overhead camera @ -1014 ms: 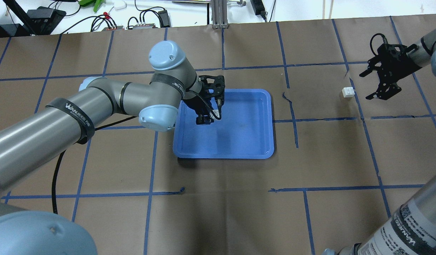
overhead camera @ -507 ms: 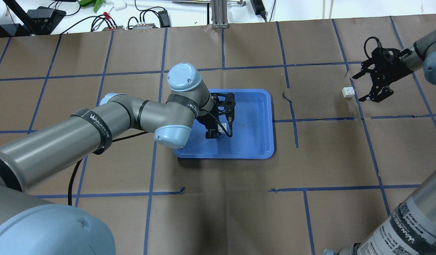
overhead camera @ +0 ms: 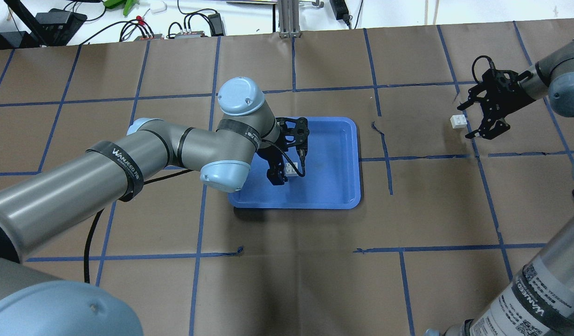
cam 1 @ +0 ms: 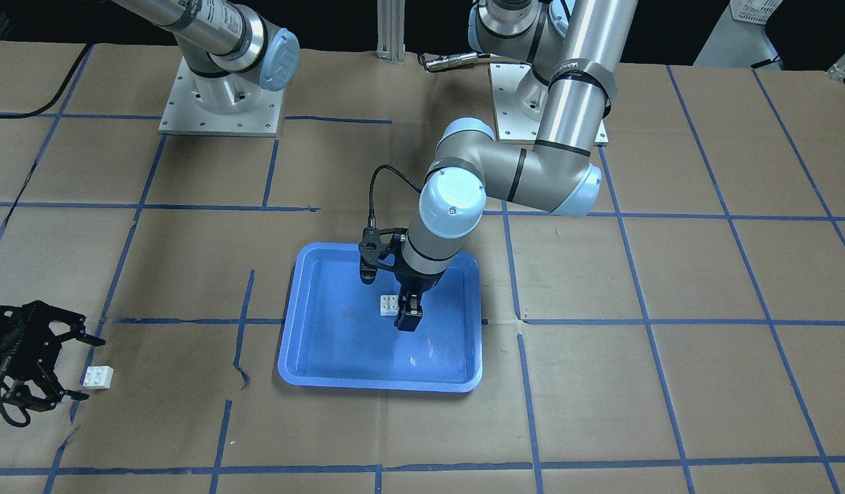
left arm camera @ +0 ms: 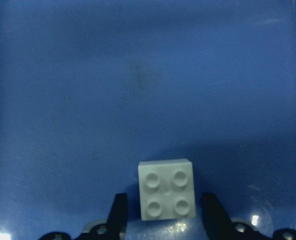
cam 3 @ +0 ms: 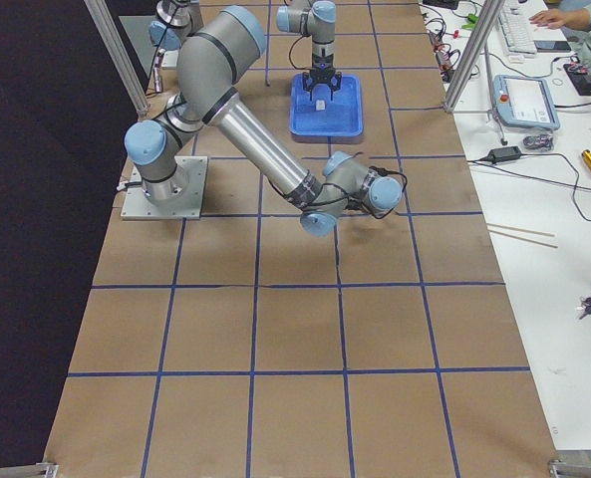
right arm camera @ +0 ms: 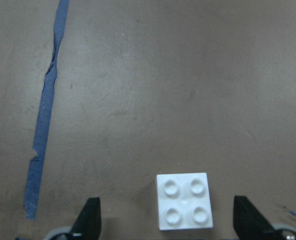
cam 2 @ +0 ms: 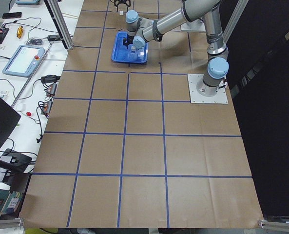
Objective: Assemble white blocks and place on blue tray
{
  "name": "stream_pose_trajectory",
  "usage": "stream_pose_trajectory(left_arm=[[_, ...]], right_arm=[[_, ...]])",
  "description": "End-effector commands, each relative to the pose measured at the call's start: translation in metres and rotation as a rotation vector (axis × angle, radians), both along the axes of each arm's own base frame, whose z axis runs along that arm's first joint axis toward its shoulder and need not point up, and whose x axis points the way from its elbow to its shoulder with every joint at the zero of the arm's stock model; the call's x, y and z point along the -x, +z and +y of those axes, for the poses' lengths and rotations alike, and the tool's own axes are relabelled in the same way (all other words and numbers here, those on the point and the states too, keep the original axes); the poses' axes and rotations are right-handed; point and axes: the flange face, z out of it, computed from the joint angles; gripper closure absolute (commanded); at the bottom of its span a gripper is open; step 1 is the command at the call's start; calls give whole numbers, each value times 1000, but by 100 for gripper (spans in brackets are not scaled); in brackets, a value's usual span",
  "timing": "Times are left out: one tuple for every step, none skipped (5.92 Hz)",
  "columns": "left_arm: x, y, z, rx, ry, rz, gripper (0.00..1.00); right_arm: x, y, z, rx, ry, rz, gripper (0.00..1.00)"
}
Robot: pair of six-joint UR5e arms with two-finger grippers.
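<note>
The blue tray (overhead camera: 333, 154) lies at the table's middle and also shows in the front view (cam 1: 340, 343). One white block (overhead camera: 291, 170) rests studs up on the tray floor (left arm camera: 138, 75). My left gripper (overhead camera: 287, 175) stands over it, and its fingers (left arm camera: 119, 210) flank the block (left arm camera: 166, 190) with a narrow gap on each side. The second white block (overhead camera: 458, 121) sits on the brown paper at the right. My right gripper (overhead camera: 465, 122) is wide open and straddles that block (right arm camera: 184, 200) without touching it.
Blue tape lines cross the brown paper table (overhead camera: 291, 261). Cables and electronics (overhead camera: 142, 28) and an aluminium post (overhead camera: 289, 18) line the far edge. A side desk holds a teach pendant (cam 3: 522, 100), and an operator's hand shows there.
My left gripper moved with its block toward the tray's near side, then opened and let go of it. My right gripper moved left until its open fingers straddle the second block.
</note>
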Motion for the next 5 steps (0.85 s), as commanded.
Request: stream_pose_trajectory(left_arm=[[-18,84,-2,-54,45,-80,2],[-21,121,-3,-96,172,-91,1],[-34,167,2,-108,339,-94,1],[-54,199,10,-94,487,-97,1],[-87,228,18,-103,637,-112,1]], right_arm=[[0,-3,-1,-1,1,-1,9],[1,-2,-1,7,8,4,16],[1,-2,-1,8,10,5,26],[2,-1,-2,15,10,11,37],[2,-1,-3,22,10,19,45]])
